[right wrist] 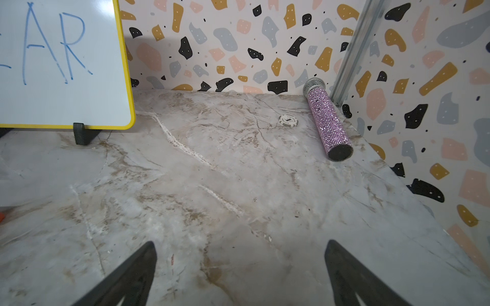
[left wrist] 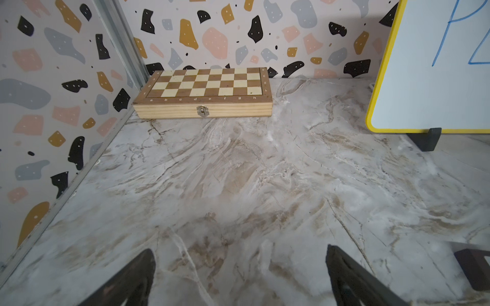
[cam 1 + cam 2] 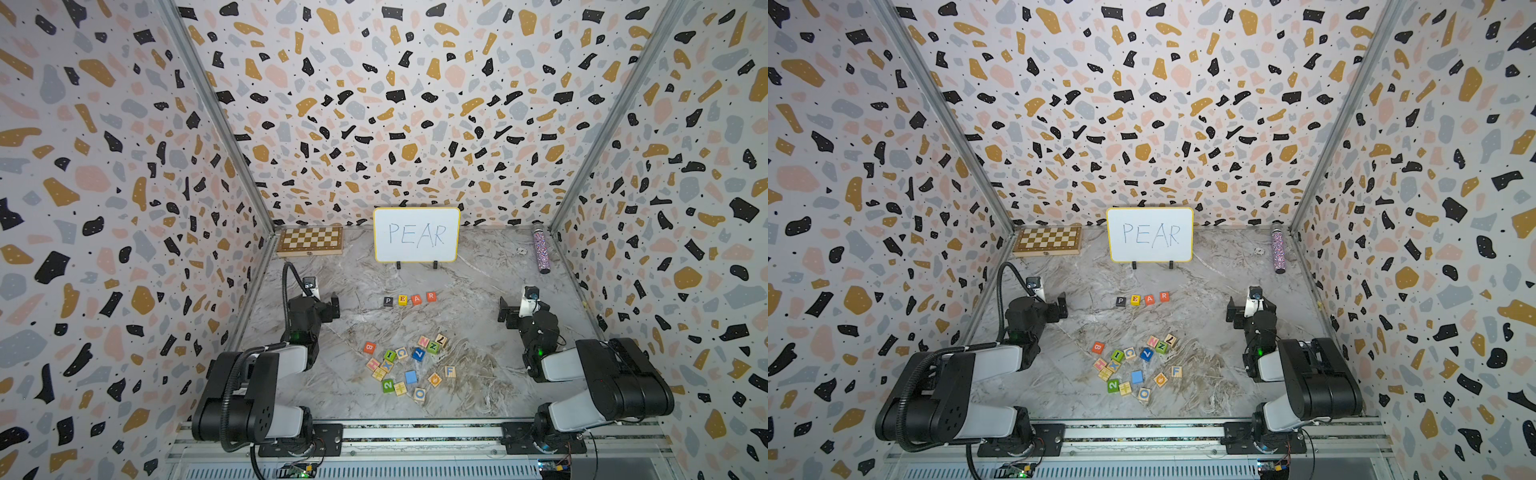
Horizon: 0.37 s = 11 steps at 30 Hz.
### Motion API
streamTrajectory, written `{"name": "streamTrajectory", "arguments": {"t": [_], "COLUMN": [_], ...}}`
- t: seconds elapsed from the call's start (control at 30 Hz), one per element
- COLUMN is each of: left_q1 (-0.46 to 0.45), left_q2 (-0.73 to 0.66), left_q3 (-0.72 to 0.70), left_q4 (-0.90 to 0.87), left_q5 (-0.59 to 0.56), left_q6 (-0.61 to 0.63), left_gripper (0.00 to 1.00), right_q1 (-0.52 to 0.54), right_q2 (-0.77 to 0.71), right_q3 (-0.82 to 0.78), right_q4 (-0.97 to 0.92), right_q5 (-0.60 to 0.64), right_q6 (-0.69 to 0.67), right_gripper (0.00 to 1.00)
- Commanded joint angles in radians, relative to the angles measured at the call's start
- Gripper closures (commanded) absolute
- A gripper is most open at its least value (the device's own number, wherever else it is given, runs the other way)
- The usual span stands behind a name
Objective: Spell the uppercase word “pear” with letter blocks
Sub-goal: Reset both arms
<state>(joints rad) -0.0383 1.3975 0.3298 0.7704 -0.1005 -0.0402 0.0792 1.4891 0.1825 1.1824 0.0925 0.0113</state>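
Marbled table (image 3: pixel 465 328) carried the letter blocks (image 3: pixel 416 299) in a row reading PEAR, before the whiteboard (image 3: pixel 416 220); left hand (image 2: pixel 238 251) and right hand (image 1: pixel 240 243) hovered spread and empty, well apart on either side.

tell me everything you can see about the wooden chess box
The chess box is a folded wooden case with pale sides, its top a brown-and-cream checkerboard with letters a to h along one border. A small metal latch sits closed on its front. It lies flat on the marble table in the far left corner, nothing on it.
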Motion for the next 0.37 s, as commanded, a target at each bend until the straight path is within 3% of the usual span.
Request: {"name": "streamTrajectory", "arguments": {"t": [0.0, 0.33], "left_q1": [0.006, 0.006], "left_q2": [-0.003, -0.003], "left_q3": [0.005, 0.004], "left_q4": [0.001, 0.003], "left_q5": [0.018, 0.018], "left_q6": [0.013, 0.014], "left_gripper": [0.01, 0.01], "right_q1": [0.007, -0.002], "right_q2": [-0.011, -0.009], "right_q3": [0.023, 0.029], "right_q4": [0.017, 0.008], "right_q5": [-0.002, -0.026], "right_q6": [-0.011, -0.011], "right_gripper": [0.01, 0.01]}}
